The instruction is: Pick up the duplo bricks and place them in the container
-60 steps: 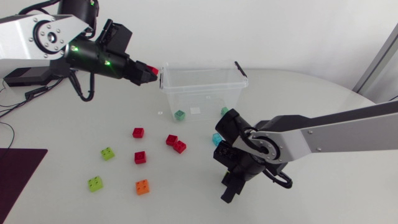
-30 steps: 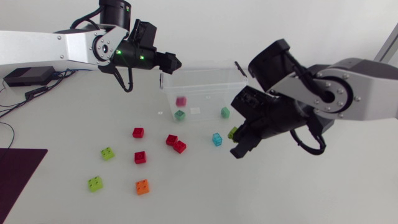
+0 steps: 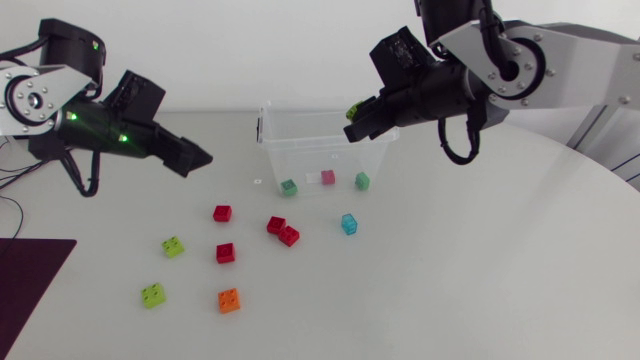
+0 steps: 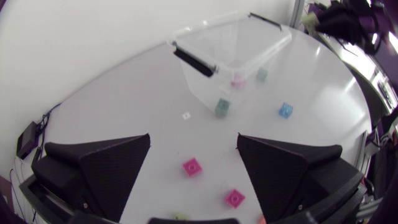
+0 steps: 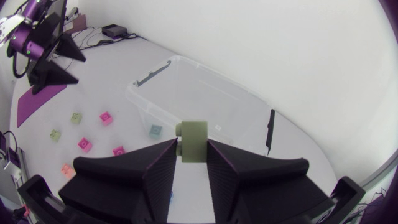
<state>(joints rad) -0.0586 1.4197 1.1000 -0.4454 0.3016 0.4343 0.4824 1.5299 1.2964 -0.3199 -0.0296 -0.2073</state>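
The right pincer (image 5: 191, 149) pinches a lime brick (image 5: 191, 138) between both fingers. It hangs over the near rim of the clear container (image 5: 208, 93), which stands open below and ahead of it. In the container lie a green brick (image 3: 289, 186), a pink brick (image 3: 327, 177) and a second green brick (image 3: 362, 181), seen through its front wall.

The left pincer (image 4: 194, 138) is spread wide with nothing between its fingers, above the desk (image 4: 118, 93) and well apart from the container ahead of it. Beyond the container's front wall a cyan brick (image 3: 348, 223) lies on the desk. Farther out lie four red bricks (image 3: 226, 253), two lime ones and an orange brick (image 3: 229, 300).

From above, the held brick shows only as a sliver at the right pincer's tip. From that wrist, its fingers hide only the near part of the container.
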